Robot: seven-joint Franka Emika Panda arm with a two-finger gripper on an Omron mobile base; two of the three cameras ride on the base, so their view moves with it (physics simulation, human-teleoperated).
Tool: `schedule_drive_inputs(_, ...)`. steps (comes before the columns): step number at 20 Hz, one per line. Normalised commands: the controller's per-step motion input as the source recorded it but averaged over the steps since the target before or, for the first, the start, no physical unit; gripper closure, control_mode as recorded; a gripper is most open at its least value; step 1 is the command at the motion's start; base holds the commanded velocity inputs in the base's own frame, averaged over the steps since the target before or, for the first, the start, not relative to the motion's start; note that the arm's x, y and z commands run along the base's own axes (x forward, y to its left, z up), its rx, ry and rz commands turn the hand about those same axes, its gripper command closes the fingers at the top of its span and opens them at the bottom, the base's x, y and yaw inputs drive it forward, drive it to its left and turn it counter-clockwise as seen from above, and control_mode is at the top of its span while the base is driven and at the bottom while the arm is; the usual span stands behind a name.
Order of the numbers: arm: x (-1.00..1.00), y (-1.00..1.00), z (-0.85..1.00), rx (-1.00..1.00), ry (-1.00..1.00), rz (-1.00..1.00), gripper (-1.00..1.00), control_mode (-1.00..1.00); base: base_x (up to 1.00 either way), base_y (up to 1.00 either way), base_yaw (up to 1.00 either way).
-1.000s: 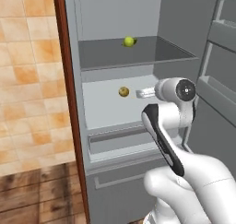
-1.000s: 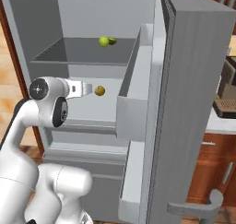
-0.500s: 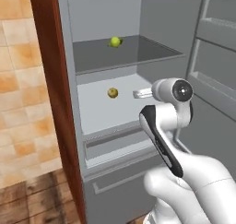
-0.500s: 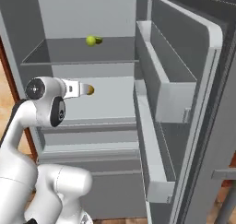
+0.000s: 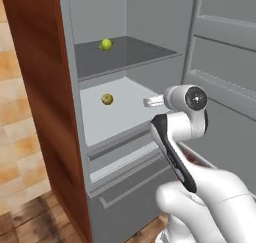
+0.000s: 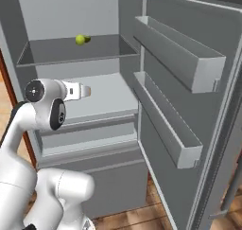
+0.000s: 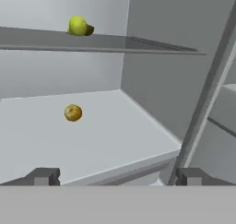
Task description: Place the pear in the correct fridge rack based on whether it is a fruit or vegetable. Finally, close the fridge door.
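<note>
Inside the fridge, the small bright yellow-green pear (image 5: 105, 44) sits on the thin dark grey fridge rack (image 5: 131, 54); below it the claw (image 7: 115, 177) gapes empty, while the tall grey fridge door (image 6: 189, 106) stands wide open and could clip the arm if swung shut carelessly.

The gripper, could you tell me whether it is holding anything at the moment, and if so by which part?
Nothing is held. The gripper is open and empty, while the pear lies on the fridge rack.

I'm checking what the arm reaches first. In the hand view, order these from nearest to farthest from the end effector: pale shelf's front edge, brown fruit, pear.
1. Pale shelf: its front edge lies just ahead of the open end effector.
2. Brown fruit: on that shelf, farther back, left of centre.
3. Pear: farthest, on the dark rack above, at its back.
</note>
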Motion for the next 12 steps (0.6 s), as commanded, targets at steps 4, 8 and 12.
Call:
schedule_drive_inputs(4, 0.00, 0.00, 0.00, 0.00, 0.00, 0.00, -1.00, 1.00, -0.45, -0.05, -0.31)
schedule_drive_inputs(8, 0.00, 0.00, 0.00, 0.00, 0.00, 0.00, -1.00, 1.00, -0.42, -0.10, -0.31)
schedule_drive_inputs(12, 0.00, 0.00, 0.00, 0.00, 0.00, 0.00, -1.00, 1.00, -0.50, -0.08, -0.29)
